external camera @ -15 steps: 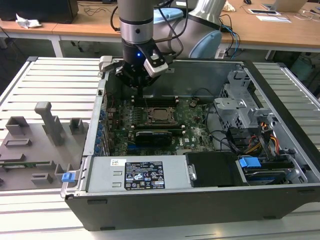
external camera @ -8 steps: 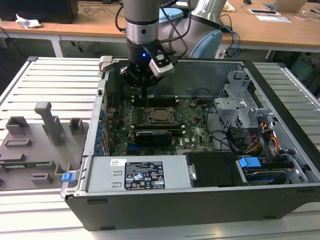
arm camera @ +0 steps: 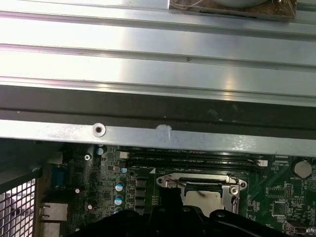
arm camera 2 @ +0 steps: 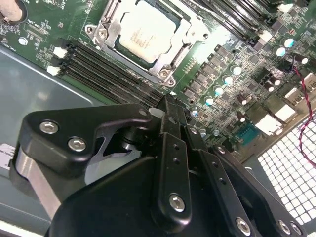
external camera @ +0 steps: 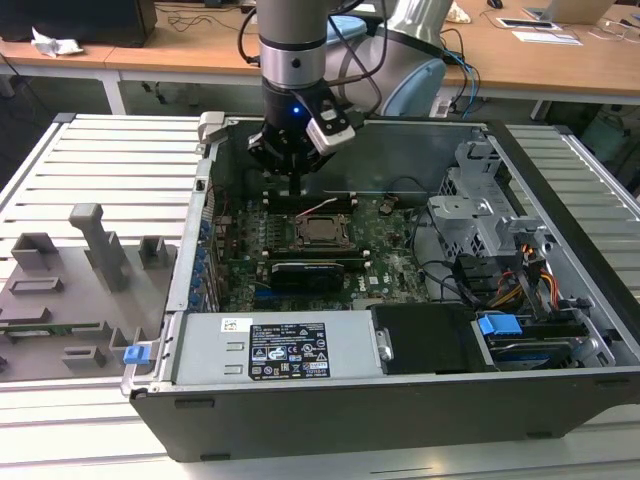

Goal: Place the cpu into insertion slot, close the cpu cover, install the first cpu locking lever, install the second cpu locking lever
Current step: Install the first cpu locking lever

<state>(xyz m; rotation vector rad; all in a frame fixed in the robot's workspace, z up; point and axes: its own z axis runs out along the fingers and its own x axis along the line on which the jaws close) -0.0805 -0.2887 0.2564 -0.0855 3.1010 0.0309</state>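
Gripper (external camera: 300,183) with fingers together, empty, just above the motherboard (external camera: 385,255), beside cpu (arm camera 2: 145,30) under closed cpu cover (arm camera 2: 170,52).

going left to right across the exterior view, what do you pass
grey fixture tray → blue clip → power supply label → cpu under its cpu cover → metal drive cage → blue latch

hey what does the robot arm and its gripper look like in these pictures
The arm is a silver-grey tube ending in a metal wrist ring with a small blue light. Black cables loop beside it. The gripper is matt black, built of chunky linkage bars pinned with shiny silver screws. A small white-and-black box sits at the wrist.
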